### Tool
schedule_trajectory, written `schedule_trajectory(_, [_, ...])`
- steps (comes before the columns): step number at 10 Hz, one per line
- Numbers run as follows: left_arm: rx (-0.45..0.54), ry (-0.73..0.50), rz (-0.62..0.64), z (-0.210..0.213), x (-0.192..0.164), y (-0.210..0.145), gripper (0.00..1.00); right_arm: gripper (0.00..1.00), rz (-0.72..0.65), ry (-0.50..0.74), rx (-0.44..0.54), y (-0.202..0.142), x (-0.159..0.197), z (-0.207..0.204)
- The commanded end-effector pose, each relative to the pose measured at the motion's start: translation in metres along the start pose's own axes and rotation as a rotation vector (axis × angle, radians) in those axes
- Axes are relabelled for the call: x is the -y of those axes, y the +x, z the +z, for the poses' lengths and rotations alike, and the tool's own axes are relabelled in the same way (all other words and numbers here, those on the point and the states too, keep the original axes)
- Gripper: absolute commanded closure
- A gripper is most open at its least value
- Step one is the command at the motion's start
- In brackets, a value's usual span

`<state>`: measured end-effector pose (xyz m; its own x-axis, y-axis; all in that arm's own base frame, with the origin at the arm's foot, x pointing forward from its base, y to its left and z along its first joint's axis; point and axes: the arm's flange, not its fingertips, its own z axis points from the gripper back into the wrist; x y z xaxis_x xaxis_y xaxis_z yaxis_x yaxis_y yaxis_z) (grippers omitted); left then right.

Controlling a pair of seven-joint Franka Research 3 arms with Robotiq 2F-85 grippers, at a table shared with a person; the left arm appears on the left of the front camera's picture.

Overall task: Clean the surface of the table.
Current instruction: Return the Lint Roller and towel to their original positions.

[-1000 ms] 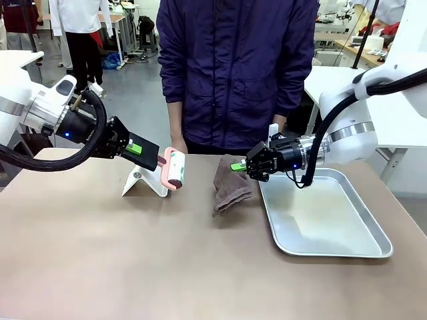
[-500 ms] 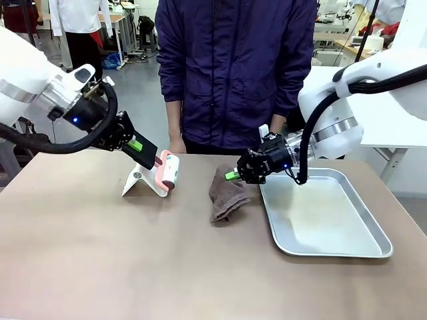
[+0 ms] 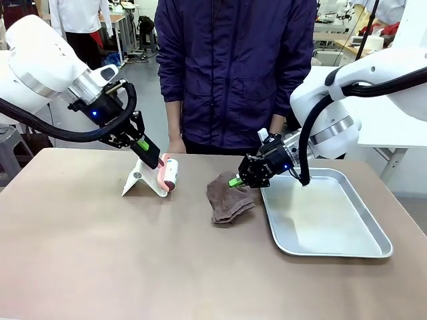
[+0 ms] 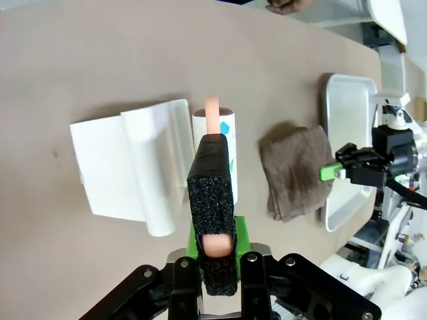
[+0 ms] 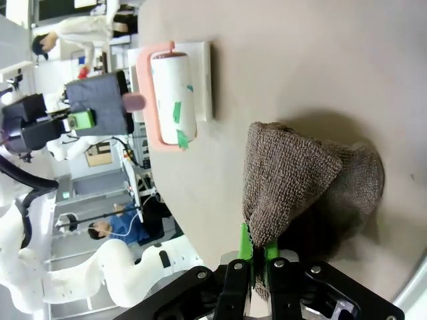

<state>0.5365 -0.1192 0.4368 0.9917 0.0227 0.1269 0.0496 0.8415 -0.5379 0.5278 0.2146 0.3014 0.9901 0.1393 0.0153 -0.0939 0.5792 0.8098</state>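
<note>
The brownish-tan table (image 3: 133, 260) spans the front view. My left gripper (image 3: 148, 152) is shut on the foam-wrapped pink handle of a lint roller (image 3: 170, 173), whose white roll rests against a white stand (image 3: 141, 181). In the left wrist view the left gripper (image 4: 215, 243) clamps that handle, with the lint roller (image 4: 220, 143) beside the stand (image 4: 130, 167). My right gripper (image 3: 235, 180) is shut on the edge of a brown cloth (image 3: 229, 199) that lies crumpled on the table. The right wrist view has the right gripper (image 5: 257, 250) pinching the cloth (image 5: 300, 180).
A silver metal tray (image 3: 363, 230) lies at the right, just beside the cloth. A person in a dark jacket (image 3: 233, 73) stands at the far edge, one hand (image 3: 179, 143) close to the roller. The near half of the table is bare.
My left arm has turned, tipping the handle steeply downward while the roller stays at the stand. My right gripper has come down and slightly left, laying more of the cloth on the table.
</note>
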Motion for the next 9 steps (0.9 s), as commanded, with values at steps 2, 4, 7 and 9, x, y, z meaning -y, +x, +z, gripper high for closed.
schedule_trajectory(2, [0.002, 0.050, 0.014, -0.002, 0.004, 0.013, 0.78, 0.93, -0.019, -0.025, -0.022, 0.009, -0.008, -0.006])
schedule_trajectory(4, [0.000, 0.070, 0.041, -0.010, 0.000, 0.016, 0.78, 0.93, -0.017, -0.003, -0.012, 0.008, -0.005, -0.004])
schedule_trajectory(7, [0.018, 0.078, 0.098, -0.015, -0.007, 0.018, 0.78, 0.93, -0.018, 0.019, -0.007, 0.008, 0.000, -0.005])
schedule_trajectory(9, [0.039, 0.096, 0.109, -0.016, -0.005, 0.017, 0.78, 0.93, -0.008, 0.028, -0.007, 0.008, 0.001, -0.005])
